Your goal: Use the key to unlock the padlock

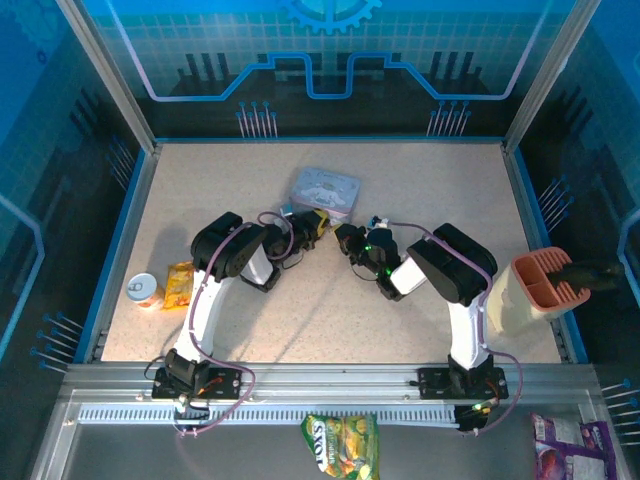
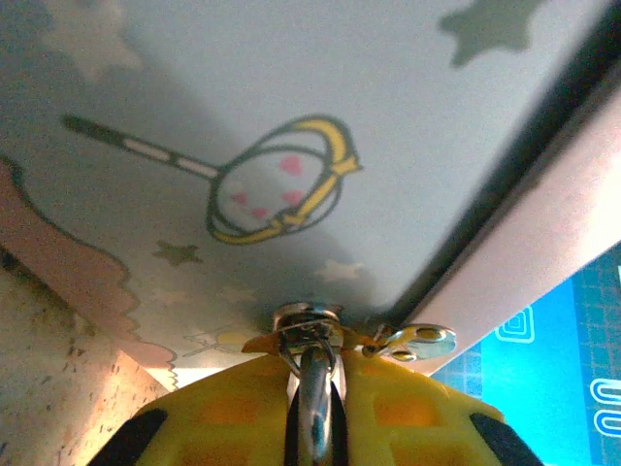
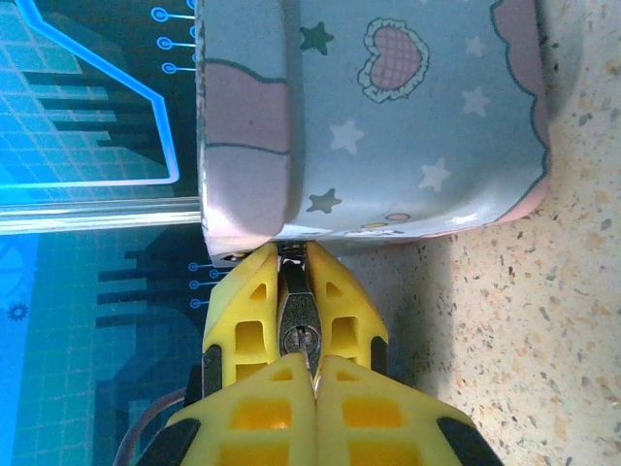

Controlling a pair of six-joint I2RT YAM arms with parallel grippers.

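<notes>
At mid-table, hard against the near side of the tin [image 1: 325, 190]: padlock [image 3: 294, 335], pinched between the yellow fingers [image 3: 218, 340] of the left gripper [image 1: 312, 227], keyhole end turned toward the right gripper [image 3: 312, 369]. Right fingertips pressed flat together just short of that keyhole; key between them or not, impossible to tell. From the left wrist, a bright metal ring [image 2: 307, 318] poking out past the fingers, almost touching the tin.

Little slack ahead, with the tin wall directly in front of both tools. Open table on the near side between the two arms, and wide bare stretches toward the far corners. Near the left edge, beside the left arm, a small can [image 1: 146, 290] and a yellow snack packet [image 1: 180, 285], side by side. At the right edge, a peach-coloured container [image 1: 535, 290] hanging partly over the rim.

On the tin, printed stars, a heart and pink clouds. On the chip bag [image 1: 340, 445] and the purple packet [image 1: 565, 445] on the front ledge, lettering too small to read.

Speckled beige tabletop [image 1: 420, 330], blue rim, metal corner posts, blue wall panels with circuit lines.
</notes>
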